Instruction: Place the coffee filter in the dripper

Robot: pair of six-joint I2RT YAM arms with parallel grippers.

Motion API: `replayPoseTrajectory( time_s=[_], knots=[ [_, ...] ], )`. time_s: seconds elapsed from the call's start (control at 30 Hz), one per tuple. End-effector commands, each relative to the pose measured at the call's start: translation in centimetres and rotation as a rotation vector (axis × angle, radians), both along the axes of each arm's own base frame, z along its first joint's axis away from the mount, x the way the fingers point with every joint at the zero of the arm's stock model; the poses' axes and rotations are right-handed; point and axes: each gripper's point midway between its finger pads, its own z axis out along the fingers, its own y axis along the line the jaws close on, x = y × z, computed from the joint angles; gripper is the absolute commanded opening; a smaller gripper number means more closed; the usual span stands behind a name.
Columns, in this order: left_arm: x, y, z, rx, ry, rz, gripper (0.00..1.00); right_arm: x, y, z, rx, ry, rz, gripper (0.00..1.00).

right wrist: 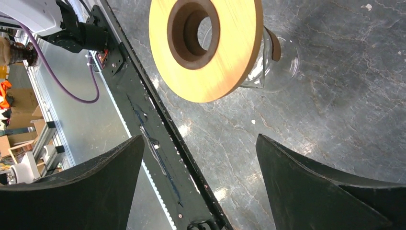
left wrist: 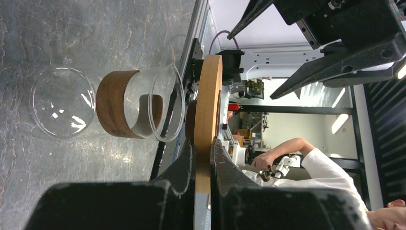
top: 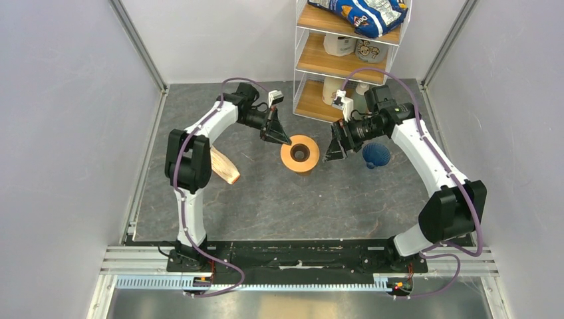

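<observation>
My left gripper (left wrist: 203, 143) was clamped on the rim of the orange-brown ring (left wrist: 208, 96), both fingers pressed flat against its two faces. The ring sat at the mouth of the glass cup (left wrist: 139, 103). My right gripper (right wrist: 198, 139) hung just beside the ring with its fingers spread wide and nothing between them. The dripper (top: 376, 155) rested on the table (top: 266, 199) just beyond the right wrist, apart from the ring. I could pick out the coffee filters in the top view. They were the cream-and-tan paper stack (top: 225, 166) lying near the left arm. I judged the step in hand to be seating the ring on the cup, so my care went into keeping it level and its hole centred over the glass mouth. I meant to let go only once it bore evenly, drawing the fingers straight back off the rim so it would not tip. The right arm had to stay clear of the dripper beside it.
</observation>
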Motion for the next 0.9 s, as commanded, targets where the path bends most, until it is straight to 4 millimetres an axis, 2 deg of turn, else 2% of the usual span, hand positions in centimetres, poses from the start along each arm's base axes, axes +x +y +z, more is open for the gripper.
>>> replayPoseTrajectory(
  time_s=[0.0, 0.2, 0.67, 0.87],
  knots=[
    [0.9, -0.9, 1.6, -0.052, 0.011, -0.004, 0.02, 1.0, 0.2, 0.4, 0.016, -0.022, -0.027, 0.95],
    [1.8, -1.5, 0.6, -0.037, 0.035, 0.024, 0.02, 1.1, 0.1, 0.3, 0.010, -0.028, -0.019, 0.95],
    [0.8, -1.9, -1.2, -0.010, 0.073, 0.021, 0.02, 0.3, -0.4, -0.4, -0.018, -0.038, 0.015, 0.95],
    [1.1, -1.9, -2.0, 0.006, 0.073, 0.031, 0.02, 0.3, -0.4, -0.5, -0.019, -0.046, 0.025, 0.95]
  ],
)
